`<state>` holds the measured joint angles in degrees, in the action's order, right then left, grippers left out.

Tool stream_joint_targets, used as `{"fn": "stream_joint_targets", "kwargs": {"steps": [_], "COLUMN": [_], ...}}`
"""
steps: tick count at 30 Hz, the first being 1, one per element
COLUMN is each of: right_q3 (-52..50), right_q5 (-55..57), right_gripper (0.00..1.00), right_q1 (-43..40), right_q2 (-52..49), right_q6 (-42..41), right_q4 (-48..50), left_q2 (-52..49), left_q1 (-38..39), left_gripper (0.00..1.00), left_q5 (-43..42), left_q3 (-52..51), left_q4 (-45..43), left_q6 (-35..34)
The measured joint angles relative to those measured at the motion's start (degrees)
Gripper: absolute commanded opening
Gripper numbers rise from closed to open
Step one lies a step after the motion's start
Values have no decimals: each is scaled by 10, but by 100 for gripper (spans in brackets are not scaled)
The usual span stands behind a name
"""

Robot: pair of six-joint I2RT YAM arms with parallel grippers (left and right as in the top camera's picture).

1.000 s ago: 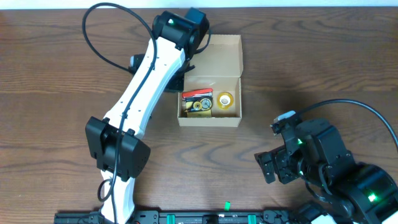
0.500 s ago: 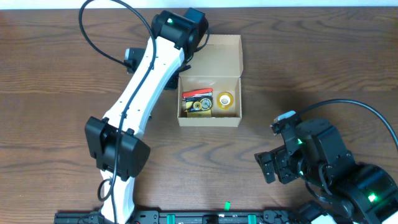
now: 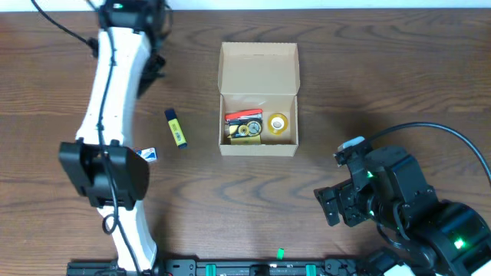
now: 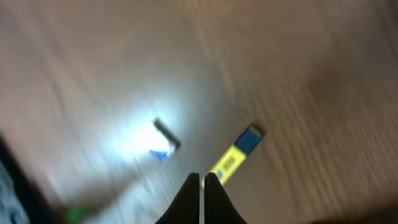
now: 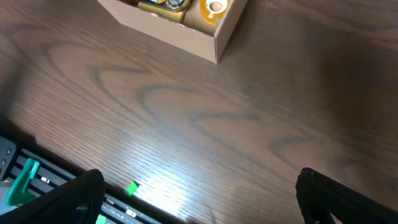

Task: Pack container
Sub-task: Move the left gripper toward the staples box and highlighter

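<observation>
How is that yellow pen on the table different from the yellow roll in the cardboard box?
The pen is a long, thin stick with a dark end; the roll is a small round ring. The pen lies on the bare table, left of the box; the roll sits inside the box, at its right end. Both are small and yellow.

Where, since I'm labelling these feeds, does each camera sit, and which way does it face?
Overhead: above the table, facing straight down; left arm, right arm, container, highlighter.
Left wrist: on the left arm, facing down; shut left claw, highlighter.
Right wrist: low, facing across the table; open right claw, container.
Shared: overhead and left wrist, the highlighter.
</observation>
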<state>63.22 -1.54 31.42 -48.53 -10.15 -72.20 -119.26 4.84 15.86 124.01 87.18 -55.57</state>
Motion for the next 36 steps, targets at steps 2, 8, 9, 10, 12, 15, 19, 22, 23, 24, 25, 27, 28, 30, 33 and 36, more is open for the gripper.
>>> {"fn": "stream_joint_targets", "kwargs": {"steps": [2, 8, 9, 10, 12, 15, 19, 22, 23, 24, 25, 27, 28, 30, 33, 36], "right_q3": [0, 0, 0, 0, 0, 0, 0, 0, 0, 0, 0, 0, 0, 0, 0, 0], "right_q5": [0, 0, 0, 0, 0, 0, 0, 0, 0, 0, 0, 0, 0, 0, 0, 0], "right_gripper": [99, 99, 99, 99, 99, 99, 99, 99, 99, 99, 99, 99, 99, 99, 99, 99], "right_q1": [0, 0, 0, 0, 0, 0, 0, 0, 0, 0, 0, 0, 0, 0, 0, 0], "right_q2": [0, 0, 0, 0, 0, 0, 0, 0, 0, 0, 0, 0, 0, 0, 0, 0], "right_q6": [0, 0, 0, 0, 0, 0, 0, 0, 0, 0, 0, 0, 0, 0, 0, 0], "right_q4": [0, 0, 0, 0, 0, 0, 0, 0, 0, 0, 0, 0, 0, 0, 0, 0], "left_q2": [0, 0, 0, 0, 0, 0, 1, 14, 23, 33, 49, 96, 118, 160, 218, 247], "left_q1": [-29, -123, -136, -150, -164, -167, -171, -189, -196, -202, -209, -215, -214, -213, -212, -212], "left_gripper": [6, 6, 6, 6, 6, 6, 6, 6, 6, 6, 6, 6, 6, 6, 6, 6], "left_q5": [-22, -119, -136, -154, -176, -204, -277, -323, -330, -336, -337, -335, -334, -325, -304, -285], "left_q3": [0, 0, 0, 0, 0, 0, -7, -59, -84, -108, -136, -201, -224, -266, -329, -386], "left_q4": [-31, -49, -43, -32, -11, 14, 11, -14, -24, -33, -45, -71, -80, -102, -126, -148], "left_q6": [89, 338, 375, 415, 476, 548, 604, 624, 628, 631, 633, 635, 636, 636, 636, 640]}}
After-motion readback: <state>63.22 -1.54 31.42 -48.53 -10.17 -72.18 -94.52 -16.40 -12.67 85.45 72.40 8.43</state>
